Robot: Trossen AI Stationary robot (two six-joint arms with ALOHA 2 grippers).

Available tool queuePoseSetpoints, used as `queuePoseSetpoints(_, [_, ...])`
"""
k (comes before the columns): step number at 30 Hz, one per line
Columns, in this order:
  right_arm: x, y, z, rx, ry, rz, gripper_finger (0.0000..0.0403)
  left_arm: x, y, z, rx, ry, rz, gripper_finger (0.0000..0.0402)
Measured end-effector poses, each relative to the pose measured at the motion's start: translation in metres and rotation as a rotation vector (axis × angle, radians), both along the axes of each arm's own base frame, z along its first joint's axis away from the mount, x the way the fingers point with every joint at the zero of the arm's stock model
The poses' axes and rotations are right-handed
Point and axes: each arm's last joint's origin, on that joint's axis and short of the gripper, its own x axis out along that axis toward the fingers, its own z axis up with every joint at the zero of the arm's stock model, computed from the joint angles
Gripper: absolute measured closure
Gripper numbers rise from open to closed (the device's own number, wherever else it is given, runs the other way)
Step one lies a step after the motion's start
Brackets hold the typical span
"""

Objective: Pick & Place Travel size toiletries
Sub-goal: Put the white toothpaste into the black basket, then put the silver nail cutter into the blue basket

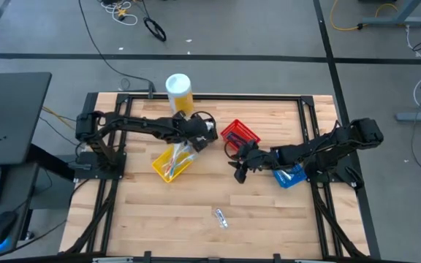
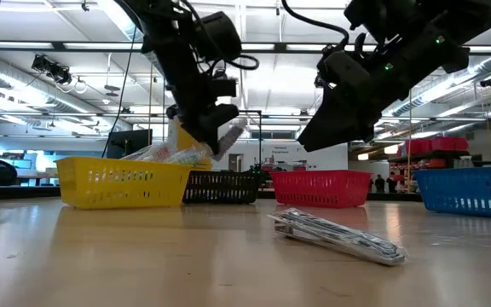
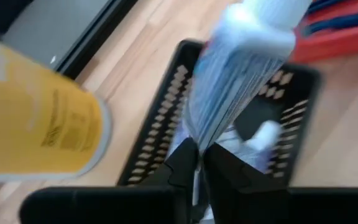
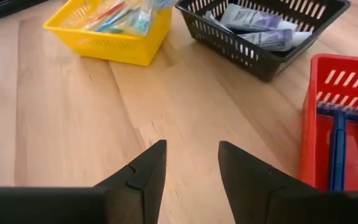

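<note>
The left gripper [image 3: 199, 163] pinches a soft, light tube [image 3: 238, 81] by its flat crimped end; the right gripper [image 4: 191, 163] hangs open, empty.

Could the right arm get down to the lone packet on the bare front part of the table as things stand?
Probably yes. The right gripper hangs open and empty above bare wood, and the packet lies alone with no basket or arm between them. The left gripper is busy holding a tube over the black basket.
</note>
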Motion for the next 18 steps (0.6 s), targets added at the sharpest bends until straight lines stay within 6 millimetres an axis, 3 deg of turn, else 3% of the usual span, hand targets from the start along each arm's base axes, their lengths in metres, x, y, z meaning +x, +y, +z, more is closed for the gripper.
queuePoseSetpoints(11, [0.0,-0.0002,0.0,-0.003,0.0,-0.001,0.0247,-0.006,0.007,-0.0022,-0.001,0.042,0.047,0.0273])
queuePoseSetpoints(18, [0.0001,-0.0002,0.0001,-0.003,0.0,-0.001,0.0247,-0.0028,0.0066,-0.0006,-0.015,-0.026,0.083,0.0247])
